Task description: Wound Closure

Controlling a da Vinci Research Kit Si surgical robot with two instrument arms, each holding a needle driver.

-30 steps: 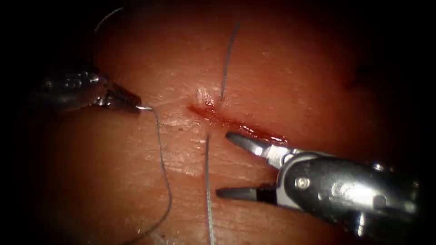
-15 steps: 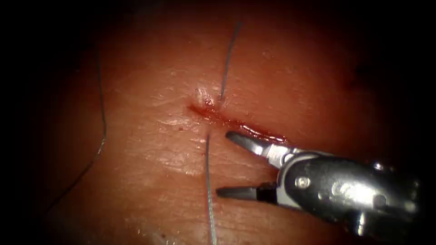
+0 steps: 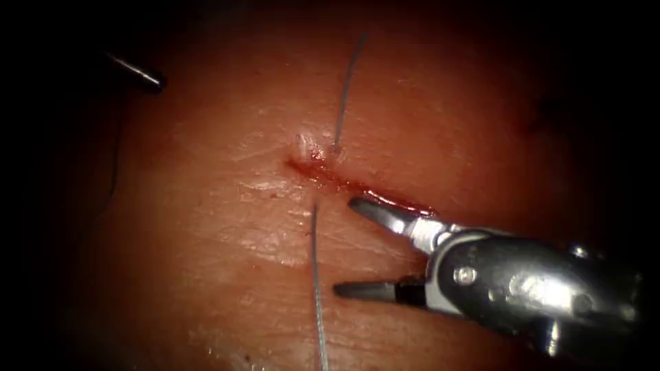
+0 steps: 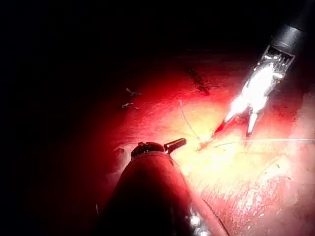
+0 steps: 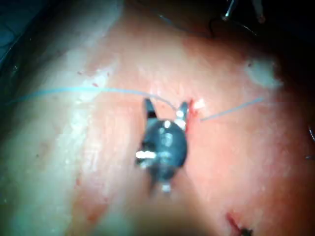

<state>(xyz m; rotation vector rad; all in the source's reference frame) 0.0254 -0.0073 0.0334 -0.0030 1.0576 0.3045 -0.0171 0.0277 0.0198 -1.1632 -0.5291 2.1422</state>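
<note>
One thread (image 3: 315,275) pass crosses the cut (image 3: 357,187), which remains open; right tool (image 3: 361,247) fingers wide apart, empty; left tool (image 4: 170,146) unclear.

Light pools on the middle of the tissue (image 3: 275,227) in the endoscope view and falls to black from nine round to three o'clock. Glare glints off the right tool (image 3: 357,247). In the left wrist view that tool (image 4: 241,125) blazes white. The right wrist view is soft throughout.
</note>
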